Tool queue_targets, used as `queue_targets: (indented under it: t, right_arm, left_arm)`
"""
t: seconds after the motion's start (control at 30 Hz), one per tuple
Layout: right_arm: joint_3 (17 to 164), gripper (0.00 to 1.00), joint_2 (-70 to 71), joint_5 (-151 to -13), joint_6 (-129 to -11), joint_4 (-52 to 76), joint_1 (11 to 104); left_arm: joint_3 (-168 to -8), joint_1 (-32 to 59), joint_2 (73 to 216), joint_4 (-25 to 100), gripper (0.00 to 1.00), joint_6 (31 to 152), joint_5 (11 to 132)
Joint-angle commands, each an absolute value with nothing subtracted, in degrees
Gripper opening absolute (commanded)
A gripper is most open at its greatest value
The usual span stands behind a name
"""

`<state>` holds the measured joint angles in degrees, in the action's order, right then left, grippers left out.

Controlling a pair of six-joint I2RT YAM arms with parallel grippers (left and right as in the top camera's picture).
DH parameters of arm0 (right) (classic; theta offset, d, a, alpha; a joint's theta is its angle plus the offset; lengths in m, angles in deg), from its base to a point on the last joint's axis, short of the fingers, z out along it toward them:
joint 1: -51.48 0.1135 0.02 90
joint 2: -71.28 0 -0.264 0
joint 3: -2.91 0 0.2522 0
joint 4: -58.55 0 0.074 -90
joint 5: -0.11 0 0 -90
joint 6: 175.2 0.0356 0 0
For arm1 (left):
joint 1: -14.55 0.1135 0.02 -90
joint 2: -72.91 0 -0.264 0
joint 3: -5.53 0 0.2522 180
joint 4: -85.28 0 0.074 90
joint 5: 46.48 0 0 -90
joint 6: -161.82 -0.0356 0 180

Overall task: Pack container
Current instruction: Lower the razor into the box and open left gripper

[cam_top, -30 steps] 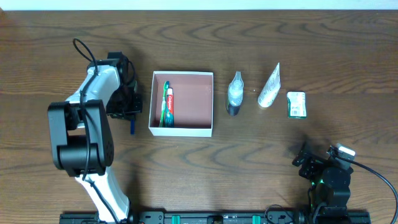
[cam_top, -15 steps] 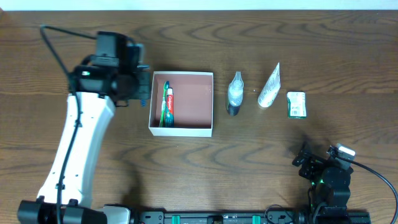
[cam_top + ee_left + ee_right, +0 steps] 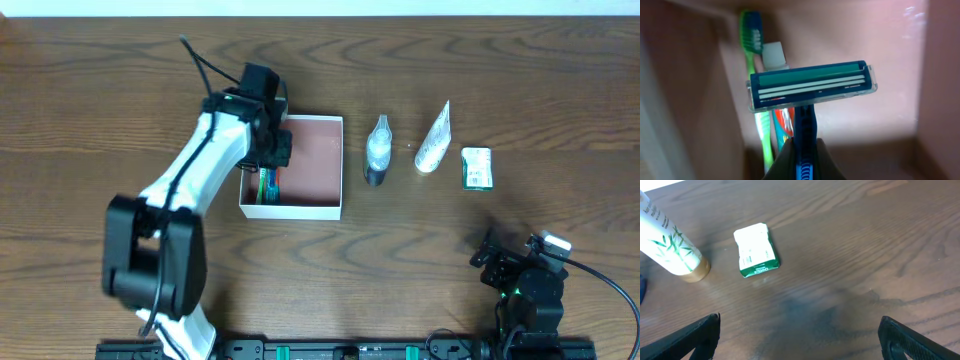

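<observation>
Left gripper (image 3: 272, 148) just swung in from the side and now hangs pinching a blue razor (image 3: 810, 89) by the handle, container (image 3: 316, 165) straight below it, right gripper (image 3: 800, 335) spread, way off.

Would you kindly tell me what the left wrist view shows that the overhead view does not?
Left wrist only: the blue razor clamped in the left tool. Overhead only: the bottle, white tube and green-white packet on the table beside the container. Both: the container's pink inside, with the toothbrush and toothpaste.
</observation>
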<state>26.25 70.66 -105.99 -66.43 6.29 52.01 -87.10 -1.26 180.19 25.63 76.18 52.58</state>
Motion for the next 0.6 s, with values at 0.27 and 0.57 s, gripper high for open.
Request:
queue_targets:
  t: [0.27, 0.57]
  right_arm:
    - [26.2, 0.99, 71.0, -106.4, -67.3, 6.2, 51.4]
    - [26.2, 0.99, 71.0, -106.4, -67.3, 6.2, 51.4]
  left_arm:
    - [-87.8, -0.8, 180.8, 25.3, 0.32, 76.9, 51.0]
    - [-90.4, -0.3, 168.3, 21.8, 0.4, 76.9, 50.7]
